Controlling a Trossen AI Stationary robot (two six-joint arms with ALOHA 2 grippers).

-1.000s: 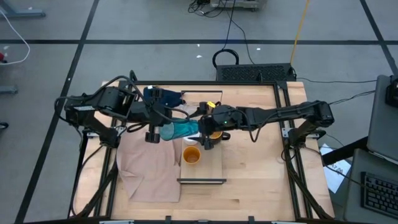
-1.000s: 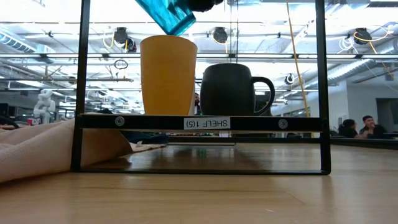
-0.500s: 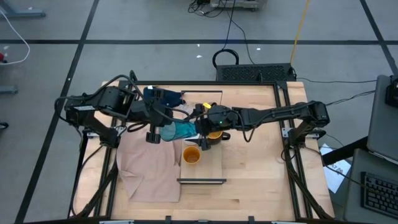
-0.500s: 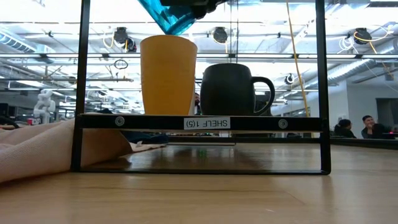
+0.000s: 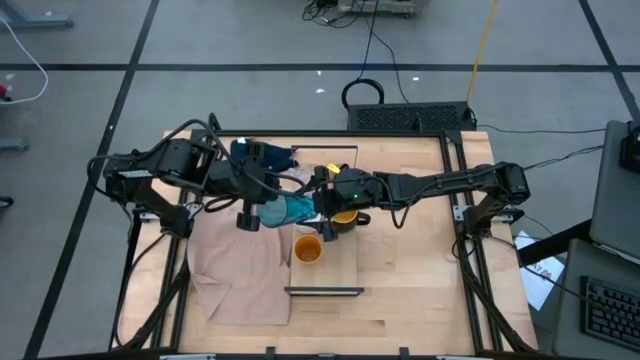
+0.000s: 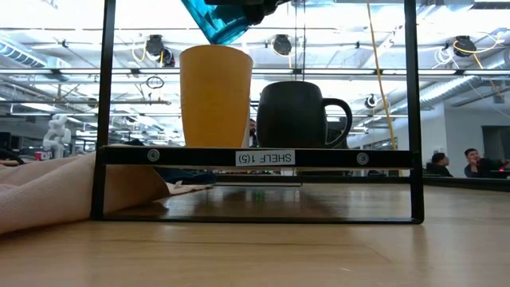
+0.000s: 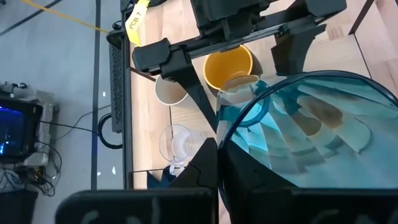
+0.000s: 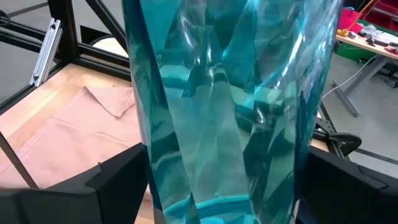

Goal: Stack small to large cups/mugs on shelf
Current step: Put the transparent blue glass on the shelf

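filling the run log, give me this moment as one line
left pincer: shut on tumbler | right pincer: open around tumbler, handover | tumbler: above shelf | on shelf: orange cup, dark mug

I'm looking into a big open lab or workshop hall: grey floor (image 5: 230, 40) taped with dark lines, cables (image 5: 375, 45) trailing past the table's far edge, exposed ceiling ducts (image 6: 446, 80), a keyboard (image 5: 610, 305) alongside, people (image 6: 474, 162) seated at benches behind.

Colours on the desk
Teal ribbed tumbler (image 5: 291, 208); orange cup (image 5: 308, 249); dark mug (image 6: 299, 114), orange inside; beige cloth (image 5: 235, 268); light-wood shelf (image 5: 342, 262).
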